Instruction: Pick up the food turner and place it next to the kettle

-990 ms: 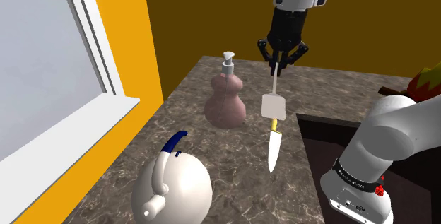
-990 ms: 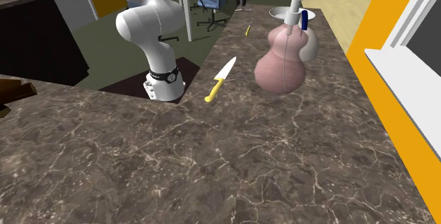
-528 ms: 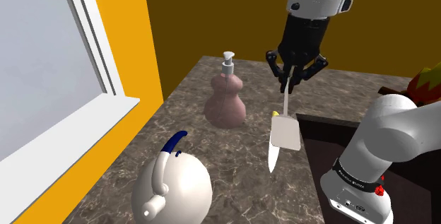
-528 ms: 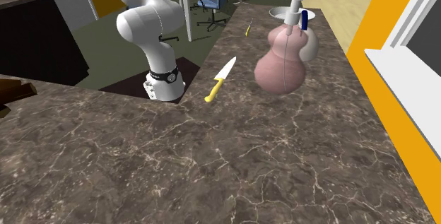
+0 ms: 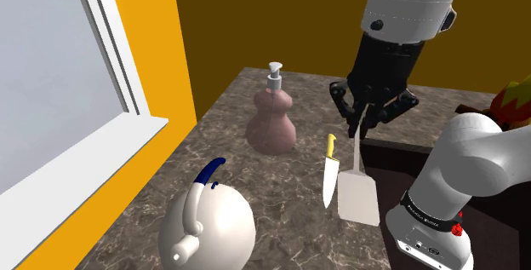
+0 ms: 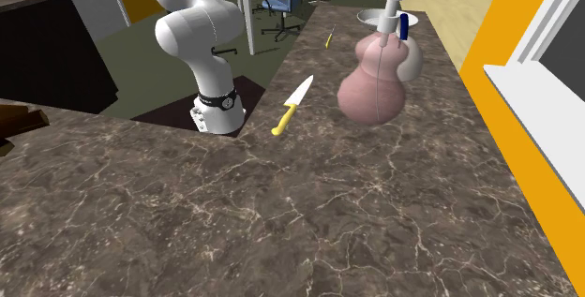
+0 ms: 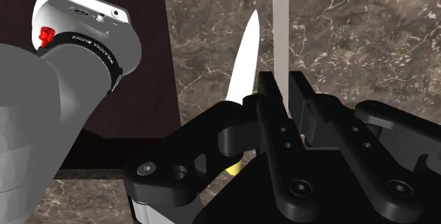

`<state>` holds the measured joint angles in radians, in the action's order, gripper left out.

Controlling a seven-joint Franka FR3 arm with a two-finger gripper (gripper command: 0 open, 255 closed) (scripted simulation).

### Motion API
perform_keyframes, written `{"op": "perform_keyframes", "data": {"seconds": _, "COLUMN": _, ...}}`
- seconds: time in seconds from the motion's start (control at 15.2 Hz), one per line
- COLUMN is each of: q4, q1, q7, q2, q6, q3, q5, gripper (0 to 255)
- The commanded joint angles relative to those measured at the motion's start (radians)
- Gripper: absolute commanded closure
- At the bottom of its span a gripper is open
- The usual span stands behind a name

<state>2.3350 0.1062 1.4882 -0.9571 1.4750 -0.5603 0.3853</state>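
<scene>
A: Largest first. What is the work surface?

B: A dark marbled counter (image 5: 255,183), running along an orange wall (image 5: 162,72) under a window (image 5: 51,81). The white arm (image 5: 476,166) rises at the shoulder view's lower right and arches over the counter's edge.

A: The kettle?

B: A white kettle (image 5: 207,221) with a blue handle, at the near end, in the shoulder view's lower left. In the second exterior view it sits behind a pink soap dispenser (image 6: 375,80).

A: The gripper's state?

B: The black gripper (image 5: 358,130) points down. Its fingers (image 7: 268,116) are clamped on the thin white handle of the food turner (image 5: 358,196). The wrist view shows the handle pinched between them.

A: Where is the turner?

B: It hangs blade-down from the gripper. The flat white blade is just beside the knife (image 5: 328,175), on the arm's side, well apart from the kettle. Whether it touches the counter cannot be told.

A: The knife?

B: Yellow handle, pale blade, lying flat between the dispenser and the counter's edge.
</scene>
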Motion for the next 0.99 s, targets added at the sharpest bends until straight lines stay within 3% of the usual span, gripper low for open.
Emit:
{"op": "perform_keyframes", "data": {"seconds": 0.0, "q4": 0.026, "q1": 0.004, "q7": 0.0, "q2": -0.007, "q6": 0.019, "q3": -0.009, "q5": 0.009, "gripper": 255}}
{"op": "perform_keyframes", "data": {"seconds": 0.92, "q4": 0.218, "q1": 0.036, "q7": -0.007, "q2": -0.045, "q6": 0.176, "q3": -0.083, "q5": 0.08, "gripper": 255}}
